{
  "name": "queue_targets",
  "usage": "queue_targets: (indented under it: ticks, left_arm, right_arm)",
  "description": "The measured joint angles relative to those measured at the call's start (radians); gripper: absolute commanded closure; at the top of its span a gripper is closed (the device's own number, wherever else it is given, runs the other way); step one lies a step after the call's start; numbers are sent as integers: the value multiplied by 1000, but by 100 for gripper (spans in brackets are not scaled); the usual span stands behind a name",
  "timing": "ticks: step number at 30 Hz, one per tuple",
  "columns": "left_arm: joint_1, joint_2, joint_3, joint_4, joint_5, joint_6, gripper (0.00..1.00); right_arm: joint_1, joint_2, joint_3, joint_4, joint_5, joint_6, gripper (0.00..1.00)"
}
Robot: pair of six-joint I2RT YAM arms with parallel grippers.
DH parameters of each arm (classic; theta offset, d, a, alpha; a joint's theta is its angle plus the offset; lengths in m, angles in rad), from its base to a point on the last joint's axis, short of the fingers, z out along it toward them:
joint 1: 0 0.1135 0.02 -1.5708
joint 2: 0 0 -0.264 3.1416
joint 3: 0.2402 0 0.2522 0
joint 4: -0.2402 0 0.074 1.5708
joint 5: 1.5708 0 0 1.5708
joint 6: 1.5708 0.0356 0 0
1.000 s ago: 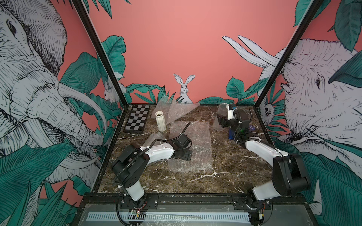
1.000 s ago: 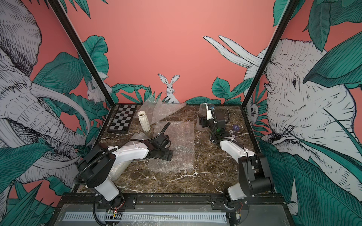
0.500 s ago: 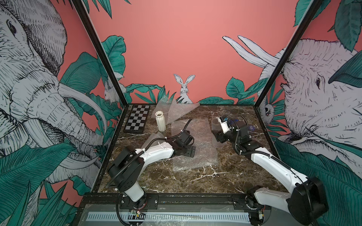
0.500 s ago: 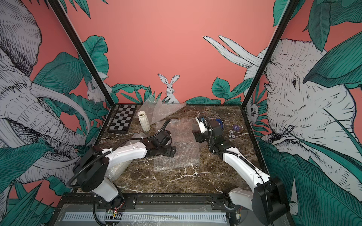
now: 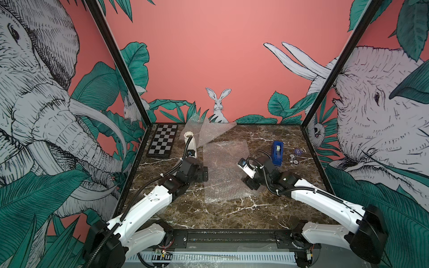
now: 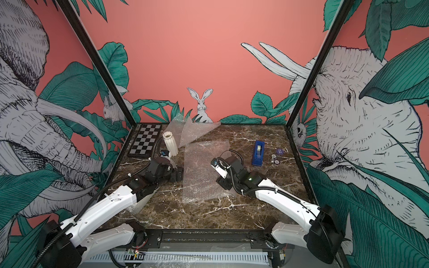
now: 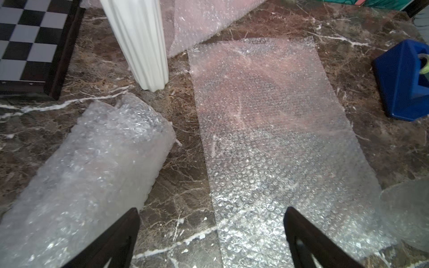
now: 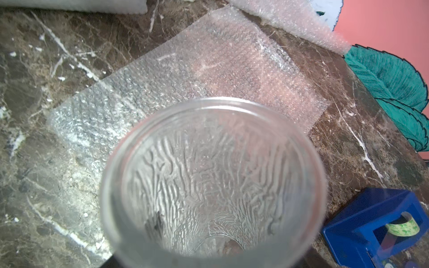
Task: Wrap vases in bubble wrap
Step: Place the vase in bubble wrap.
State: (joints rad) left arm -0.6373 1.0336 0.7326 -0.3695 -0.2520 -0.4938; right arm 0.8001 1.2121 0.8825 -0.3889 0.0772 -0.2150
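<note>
Bubble wrap between chequered board and tape dispenser

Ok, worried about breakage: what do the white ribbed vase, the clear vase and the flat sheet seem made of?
White vase: likely ceramic, matte; opaque, soft shading on its flutes, no glare.
Clear vase: probably glass, glossy; see-through, thick rounded rim, rippled wall.
Flat sheet: thin clear plastic bubble wrap; rows of small air pockets, marble tabletop showing through.
</note>
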Motion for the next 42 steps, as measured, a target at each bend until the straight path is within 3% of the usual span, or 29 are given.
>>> queue_targets:
  ticks: [13,24,30,36,42]
  left_arm:
    - [12,-35,-35,-14,-35,0,2]
    - [30,-49,-65,-22,-44,-5,1]
    - [34,-32,-74,-18,-10,-7,1]
    - [36,81,-64,0,76,0,4]
    - [29,187,-12,22,185,17,8]
  right_arm:
    - [127,156,13,48,52,-195,58]
    - [239,378,70,101,105,-382,54]
    - [263,443,84,127,135,-409,38]
    - [275,437,72,160,148,-399,19]
    - [280,272,-33,193,155,-358,13]
